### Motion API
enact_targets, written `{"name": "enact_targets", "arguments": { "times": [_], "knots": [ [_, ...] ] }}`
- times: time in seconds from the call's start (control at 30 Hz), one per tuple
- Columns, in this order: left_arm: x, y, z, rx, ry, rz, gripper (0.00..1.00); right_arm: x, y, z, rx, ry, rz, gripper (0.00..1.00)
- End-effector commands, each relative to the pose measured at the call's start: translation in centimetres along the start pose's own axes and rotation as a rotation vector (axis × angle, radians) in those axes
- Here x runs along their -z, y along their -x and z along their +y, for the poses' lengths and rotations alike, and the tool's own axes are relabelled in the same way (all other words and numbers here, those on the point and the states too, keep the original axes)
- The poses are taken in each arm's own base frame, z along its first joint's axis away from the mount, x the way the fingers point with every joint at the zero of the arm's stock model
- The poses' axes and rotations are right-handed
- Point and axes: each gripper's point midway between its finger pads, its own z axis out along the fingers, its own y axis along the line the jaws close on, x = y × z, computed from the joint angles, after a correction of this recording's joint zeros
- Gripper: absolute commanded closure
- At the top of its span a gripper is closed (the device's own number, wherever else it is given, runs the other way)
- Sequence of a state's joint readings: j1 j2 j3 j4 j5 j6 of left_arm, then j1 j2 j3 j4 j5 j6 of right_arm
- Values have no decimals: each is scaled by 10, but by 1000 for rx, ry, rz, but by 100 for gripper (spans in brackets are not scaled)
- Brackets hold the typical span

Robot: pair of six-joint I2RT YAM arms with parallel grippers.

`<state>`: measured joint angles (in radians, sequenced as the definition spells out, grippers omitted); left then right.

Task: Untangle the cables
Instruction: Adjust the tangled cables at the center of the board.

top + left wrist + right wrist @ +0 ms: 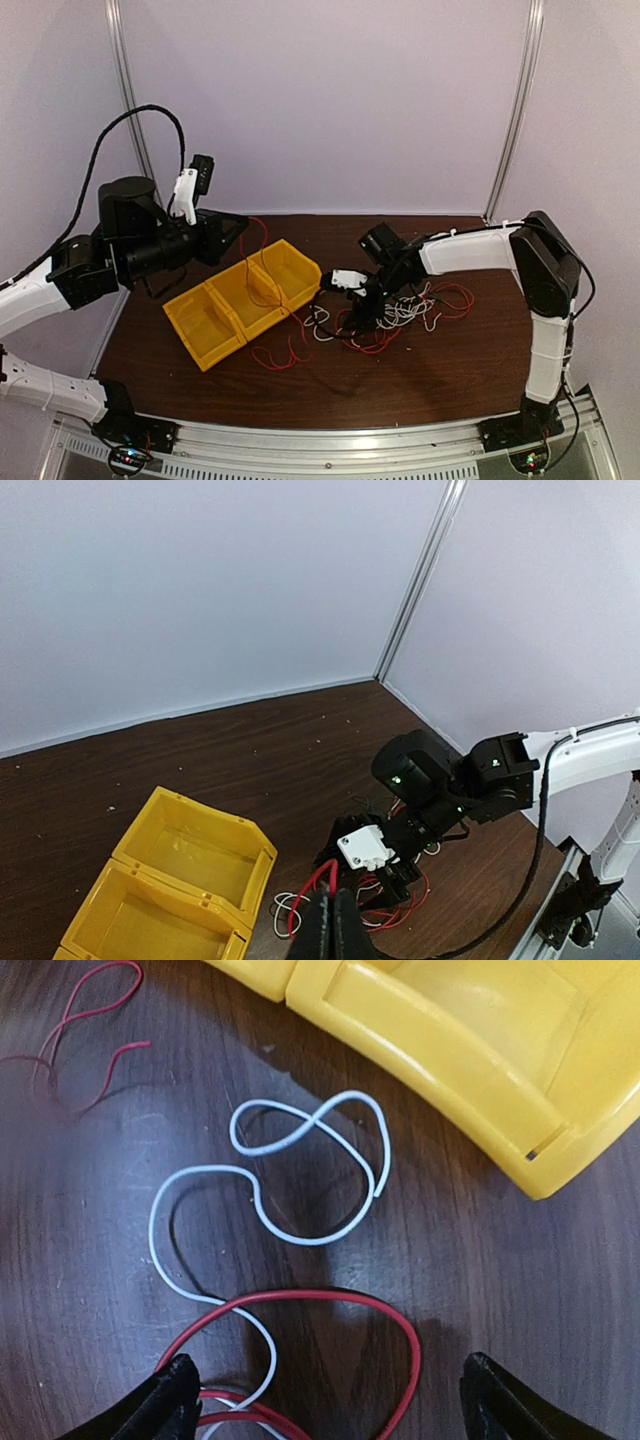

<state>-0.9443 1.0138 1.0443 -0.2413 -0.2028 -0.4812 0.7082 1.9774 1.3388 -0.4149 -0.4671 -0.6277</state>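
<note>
The cables lie in a tangle (400, 315) of red and white strands on the brown table, right of the yellow bins. My right gripper (360, 300) hovers low over the tangle's left edge. In its wrist view it (335, 1405) stands open, its fingertips either side of a red cable loop (400, 1330). A curly white cable (300, 1140) lies just beyond. My left gripper (238, 226) is raised at the back left, above the bins. It (333, 895) is shut on a red cable (322, 866), which hangs down (258, 245) into the bins.
Three joined yellow bins (215, 330) sit diagonally at the table's left centre, their corner (470, 1050) close to the right gripper. A loose red strand (280, 355) lies in front of the bins. White walls close off the back and sides.
</note>
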Motion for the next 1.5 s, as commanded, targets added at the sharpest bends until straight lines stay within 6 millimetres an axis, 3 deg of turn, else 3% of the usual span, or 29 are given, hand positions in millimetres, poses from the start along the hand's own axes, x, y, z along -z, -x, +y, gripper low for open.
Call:
{"name": "enact_targets", "arguments": {
  "times": [0.0,0.07,0.13,0.23,0.27,0.37,0.47,0.53,0.67,0.8,0.97,1.1,1.2,1.3,1.47],
  "knots": [
    [3,5,6,15,27,-33,100,-8,-17,4,-27,25,70,9],
    [2,4,7,14,30,-29,100,-15,-30,10,-34,48,106,11],
    [-1,3,6,12,30,-24,100,-19,-41,12,-48,56,145,20],
    [-5,1,5,8,24,-17,100,-19,-53,11,-83,64,173,42],
    [-6,1,4,7,20,-18,100,-17,-56,10,-97,63,177,53],
    [-9,3,1,2,11,-17,100,-7,-66,0,-140,40,190,83],
    [-11,3,0,-9,9,-14,100,12,-82,-15,-177,-14,206,97],
    [-13,3,-1,-13,6,-16,100,32,-86,-25,-202,-52,192,100],
    [-16,-1,0,-21,7,-14,100,86,-88,-48,-238,-167,141,100],
    [-20,-7,0,-30,4,-9,100,123,-108,-67,-275,-273,152,100],
    [-24,-10,-1,-38,-3,-3,100,137,-156,-83,-326,-354,249,100],
    [-25,-6,-5,-44,-21,-8,100,132,-173,-81,-349,-342,284,98],
    [-25,-3,-8,-53,-32,-3,100,138,-149,-74,-358,-297,204,54],
    [-26,-5,-10,-59,-37,10,100,156,-109,-63,-308,-269,87,35],
    [-32,-16,-12,-71,-61,35,100,185,-35,-28,-158,-193,-133,10]
  ]
}}
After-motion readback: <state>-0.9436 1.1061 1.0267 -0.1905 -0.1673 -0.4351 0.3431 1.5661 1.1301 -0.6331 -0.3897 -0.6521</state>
